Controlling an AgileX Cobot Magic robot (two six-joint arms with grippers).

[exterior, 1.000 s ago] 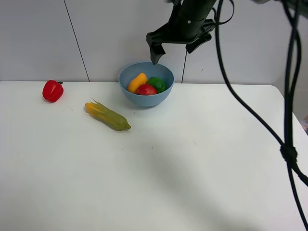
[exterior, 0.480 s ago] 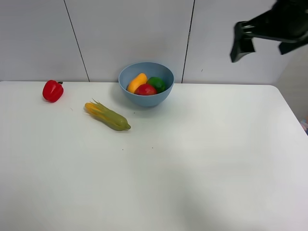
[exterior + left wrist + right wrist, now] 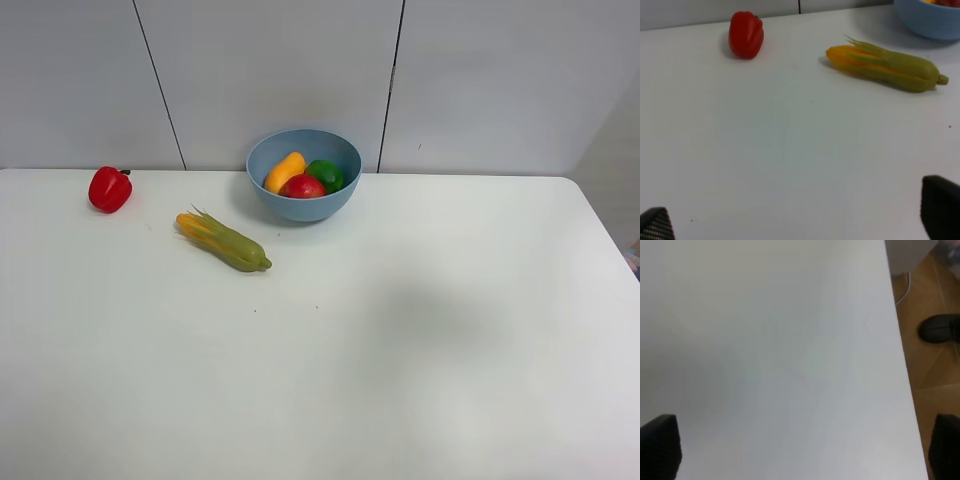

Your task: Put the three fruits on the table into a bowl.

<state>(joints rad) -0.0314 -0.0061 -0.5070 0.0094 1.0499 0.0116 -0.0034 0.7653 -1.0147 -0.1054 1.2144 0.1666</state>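
Sitting together in the bowl (image 3: 304, 176) at the table's (image 3: 400, 340) far edge are the mango (image 3: 285, 171), pomegranate (image 3: 303, 187) and lime (image 3: 325, 174). A pepper (image 3: 110, 189) and a husked vegetable (image 3: 223, 240) lie apart to its left. Both the left gripper (image 3: 800, 220) and the right gripper (image 3: 802, 450) are spread wide over bare table, holding nothing.

No writing, label, brand or number can be read anywhere; any small mark may be lost in the soft wrist views.
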